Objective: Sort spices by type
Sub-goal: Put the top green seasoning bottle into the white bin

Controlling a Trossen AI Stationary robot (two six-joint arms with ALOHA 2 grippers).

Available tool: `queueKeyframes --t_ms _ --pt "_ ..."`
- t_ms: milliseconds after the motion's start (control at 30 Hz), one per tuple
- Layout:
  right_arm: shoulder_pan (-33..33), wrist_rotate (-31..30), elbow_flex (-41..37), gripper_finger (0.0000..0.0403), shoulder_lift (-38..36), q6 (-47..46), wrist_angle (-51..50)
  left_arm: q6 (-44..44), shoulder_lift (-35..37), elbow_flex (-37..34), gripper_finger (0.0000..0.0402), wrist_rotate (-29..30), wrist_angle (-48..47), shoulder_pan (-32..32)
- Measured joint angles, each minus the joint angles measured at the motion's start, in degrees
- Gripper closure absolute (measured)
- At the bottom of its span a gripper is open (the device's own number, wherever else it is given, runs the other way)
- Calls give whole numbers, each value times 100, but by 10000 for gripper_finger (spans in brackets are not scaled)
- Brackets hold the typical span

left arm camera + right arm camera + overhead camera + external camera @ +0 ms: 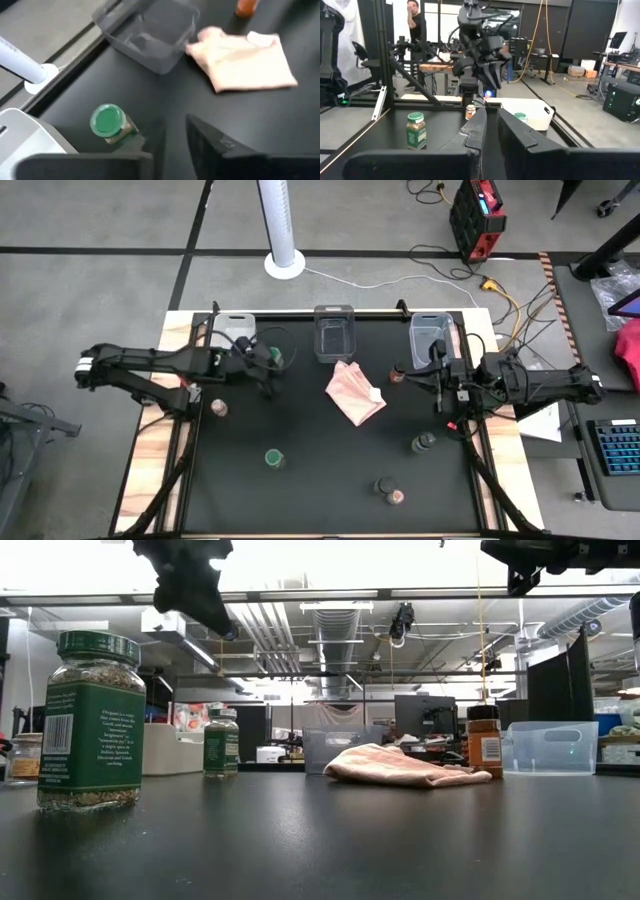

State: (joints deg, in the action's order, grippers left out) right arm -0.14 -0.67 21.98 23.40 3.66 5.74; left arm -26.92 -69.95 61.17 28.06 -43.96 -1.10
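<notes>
Seven small spice jars stand upright on the black table. One green-lidded jar [277,358] [106,120] is beside the left bin [235,330], another [273,458] [92,720] stands nearer. A pinkish-lidded jar [219,409] is at the left and a reddish jar [397,373] [484,745] is by the right bin [430,332]. A dark-lidded jar [424,442], a second dark one [383,485] and a pinkish one [397,497] stand near right. My left gripper [266,385] [176,135] hangs open above the table just near of the far green jar. My right gripper [440,402] [491,120] is shut, raised near the reddish jar.
A pink cloth [355,390] [245,62] lies crumpled at the table's middle, in front of the clear centre bin [335,332] [150,35]. Three bins line the far edge. Open black table lies between the jars at the middle and near edge. A person [415,20] stands in the room beyond.
</notes>
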Motion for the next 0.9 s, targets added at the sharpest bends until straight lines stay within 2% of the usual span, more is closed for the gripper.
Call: queueKeyframes --t_ms 133,267,400,567,733,800,900 --pt "0 0 0 364 0 0 2 4 -330 -2 244 23 4 19" --pt "0 -1 0 364 0 -14 -40 -24 -665 -4 165 404 -93 106" --pt "0 -2 0 364 0 -23 -127 2 -845 -11 112 489 -130 395" --pt "0 -2 0 364 -1 -24 -177 450 -847 -17 94 208 -128 870" --pt "0 -2 0 364 0 -26 -334 1111 -711 -65 98 -887 -95 1564" --pt "0 -2 0 364 0 -25 -354 1598 -664 -148 101 -1238 -4 1797" --pt "0 -2 0 364 0 -110 -361 2538 -525 -425 106 -1418 228 1984"
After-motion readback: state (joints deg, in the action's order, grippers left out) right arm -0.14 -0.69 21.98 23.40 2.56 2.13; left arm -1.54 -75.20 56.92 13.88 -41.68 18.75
